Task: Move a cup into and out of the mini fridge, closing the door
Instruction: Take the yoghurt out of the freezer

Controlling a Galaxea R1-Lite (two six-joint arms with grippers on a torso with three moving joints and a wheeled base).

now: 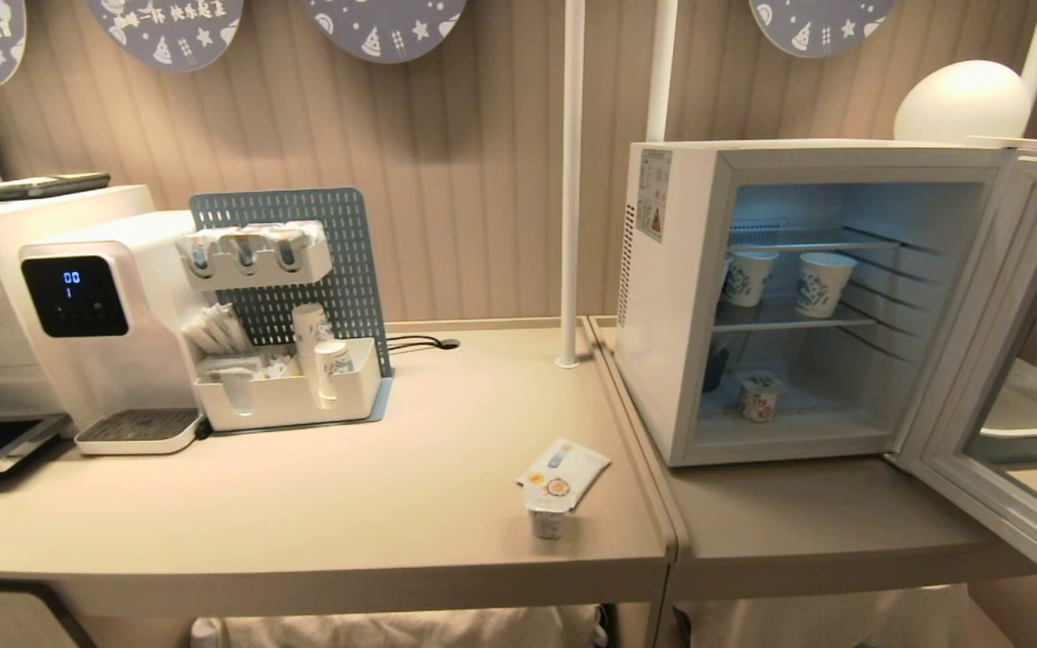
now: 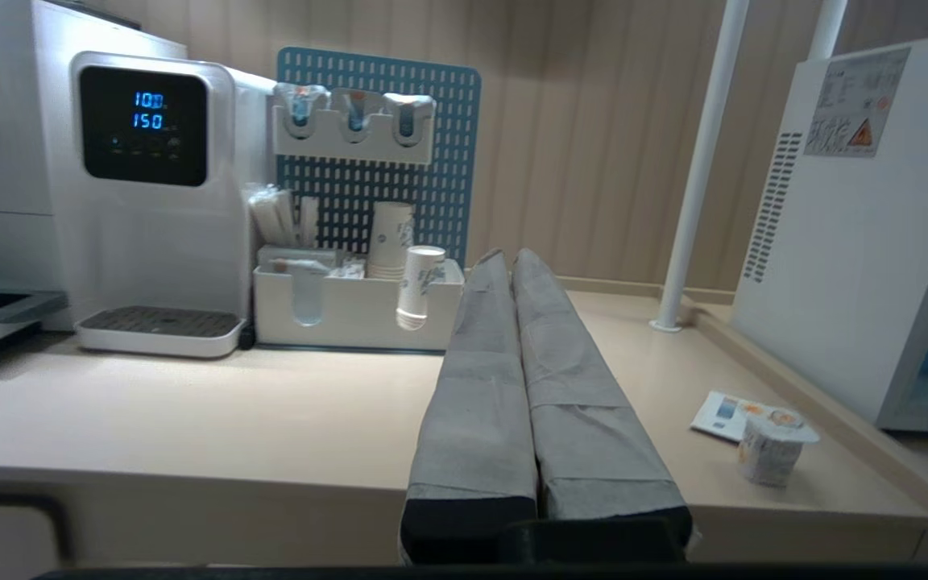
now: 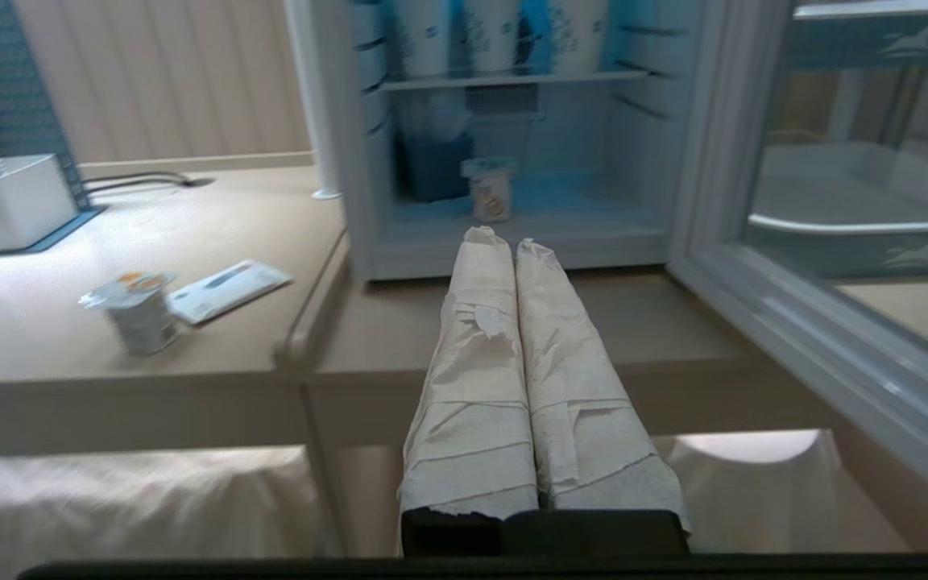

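The white mini fridge (image 1: 671, 297) stands on the right-hand table with its glass-windowed door (image 1: 1005, 360) swung wide open to the right. A small foil-lidded cup (image 1: 548, 515) sits on the left table near the front edge. A similar cup (image 1: 759, 398) rests on the fridge floor, and three paper cups (image 1: 750, 277) stand on the middle shelf. Neither arm shows in the head view. My left gripper (image 2: 506, 256) is shut and empty, in front of the table edge, left of the table's cup (image 2: 770, 451). My right gripper (image 3: 503, 238) is shut and empty, pointing at the open fridge.
A water dispenser (image 1: 104, 333) and a white organiser (image 1: 293, 387) with paper cups and a blue pegboard stand at the back left. A white pole (image 1: 570, 180) rises beside the fridge. A leaflet (image 1: 572, 463) lies behind the table's cup. A raised seam (image 1: 635, 423) joins the two tables.
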